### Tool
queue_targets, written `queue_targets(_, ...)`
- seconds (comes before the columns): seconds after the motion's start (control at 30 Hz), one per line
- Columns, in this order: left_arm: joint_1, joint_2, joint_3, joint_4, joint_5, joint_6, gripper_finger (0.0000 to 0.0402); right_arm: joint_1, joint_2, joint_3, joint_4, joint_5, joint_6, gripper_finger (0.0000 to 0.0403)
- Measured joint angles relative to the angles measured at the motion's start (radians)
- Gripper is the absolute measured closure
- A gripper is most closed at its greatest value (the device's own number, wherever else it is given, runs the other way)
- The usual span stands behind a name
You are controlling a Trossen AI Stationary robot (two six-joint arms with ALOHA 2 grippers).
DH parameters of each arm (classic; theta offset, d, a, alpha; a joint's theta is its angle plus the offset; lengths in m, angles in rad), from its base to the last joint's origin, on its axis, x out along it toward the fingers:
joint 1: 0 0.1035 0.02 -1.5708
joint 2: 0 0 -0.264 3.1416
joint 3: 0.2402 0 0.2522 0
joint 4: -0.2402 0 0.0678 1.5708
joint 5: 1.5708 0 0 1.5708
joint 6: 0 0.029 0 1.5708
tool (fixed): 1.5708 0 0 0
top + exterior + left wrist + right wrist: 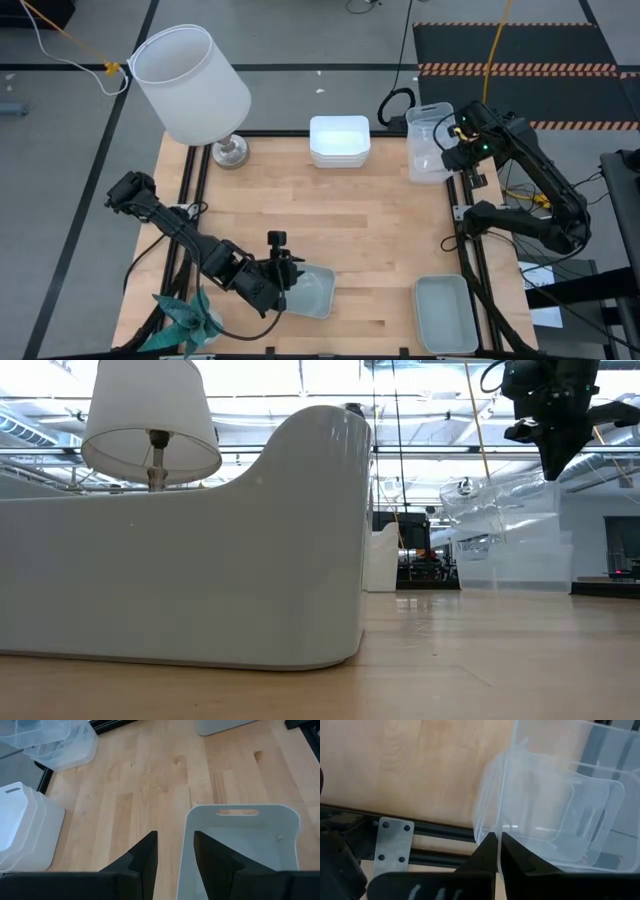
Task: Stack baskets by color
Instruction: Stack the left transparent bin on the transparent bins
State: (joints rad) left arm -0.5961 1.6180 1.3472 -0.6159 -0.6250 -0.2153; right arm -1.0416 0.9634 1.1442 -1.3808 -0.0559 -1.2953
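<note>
A grey-green basket [310, 293] rests on the table near the front, left of centre. My left gripper [176, 836] hovers part open well above it. At the far right corner my right gripper [498, 836] is shut on a clear basket [430, 140]. It holds that basket tilted over other clear baskets [60, 750] standing there. I cannot tell whether the held basket touches them. My right gripper pinches the clear basket's wall at its rim [496, 822] between its two fingers. The fingers come from above, pointing steeply down. The basket hangs tilted below them [490, 510].
A stack of white baskets [340, 140] stands at the far edge, middle. A second grey-green basket [445, 312] sits at the near right corner. A white lamp [190, 80] stands at the far left and a teal-leaved plant stands near left. Bare wood lies mid-table.
</note>
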Motion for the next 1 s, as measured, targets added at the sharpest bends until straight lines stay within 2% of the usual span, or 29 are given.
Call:
queue_targets(0.3,0.0,0.0,0.0,0.0,0.0,0.0,0.0275,-0.006,0.001,-0.003,0.004,-0.001,0.009,0.0393)
queue_targets(0.5,0.0,0.0,0.0,0.0,0.0,-0.002,0.0275,-0.007,0.002,-0.064,0.056,0.002,0.016,0.0376)
queue_targets(0.73,0.0,0.0,0.0,0.0,0.0,-0.001,0.0275,-0.007,0.002,-0.109,0.107,0.003,0.014,0.0373)
queue_targets(1.0,0.0,0.0,0.0,0.0,0.0,0.001,0.0275,-0.007,0.002,-0.113,0.114,0.041,0.038,0.0365)
